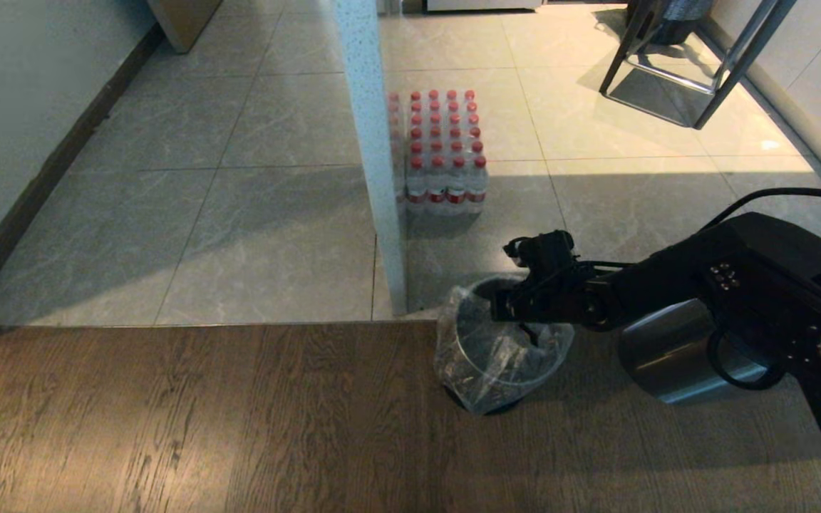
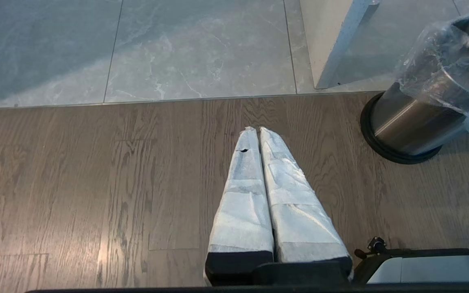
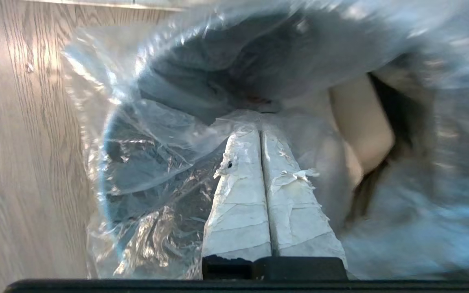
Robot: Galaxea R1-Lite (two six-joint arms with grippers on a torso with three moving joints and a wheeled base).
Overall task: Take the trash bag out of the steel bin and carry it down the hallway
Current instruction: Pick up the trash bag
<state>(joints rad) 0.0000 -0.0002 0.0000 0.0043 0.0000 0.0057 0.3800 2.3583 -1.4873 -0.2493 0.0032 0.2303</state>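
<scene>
Right wrist view shows the right gripper (image 3: pixel 259 132), jaws pressed together on the thin film of the trash bag (image 3: pixel 157 154): light, limp, slippery, tearable; best gathered at its rim over the steel bin (image 1: pixel 485 342).

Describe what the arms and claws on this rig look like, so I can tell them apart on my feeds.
The right arm is matte black and blocky, with small screws on its casing and a black cable looping over it. Its claw has two long tapered fingers wrapped in white, peeling tape on a black base. The left claw matches: white-wrapped fingers, cleaner, with one small dark hole near a tip.
</scene>
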